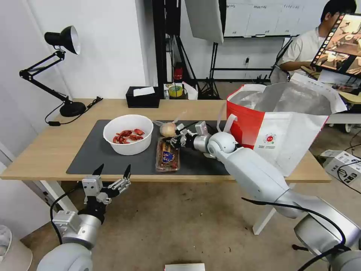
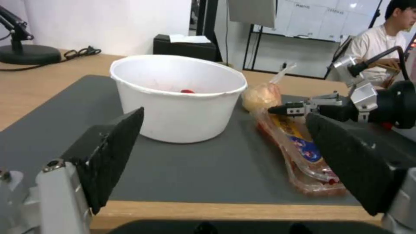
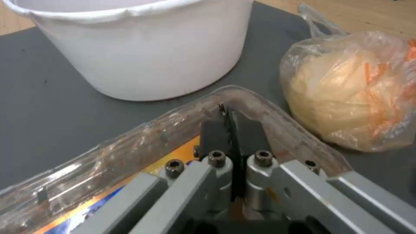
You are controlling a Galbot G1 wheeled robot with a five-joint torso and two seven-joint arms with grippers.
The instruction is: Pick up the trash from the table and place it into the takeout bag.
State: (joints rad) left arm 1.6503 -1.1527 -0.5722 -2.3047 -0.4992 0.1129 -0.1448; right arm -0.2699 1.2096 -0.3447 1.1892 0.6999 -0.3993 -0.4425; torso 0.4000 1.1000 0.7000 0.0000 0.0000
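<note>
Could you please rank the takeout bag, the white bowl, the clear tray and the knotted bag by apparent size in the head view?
1. takeout bag
2. white bowl
3. clear tray, partly hidden under the right gripper
4. knotted bag

Even, bright indoor light fills the room, and shadows under the bowl on the mat are soft. The head view bends straight lines near its edges. In the left wrist view the near fingers are blurred, and in the head view the foil bag lining shows mild glare.
</note>
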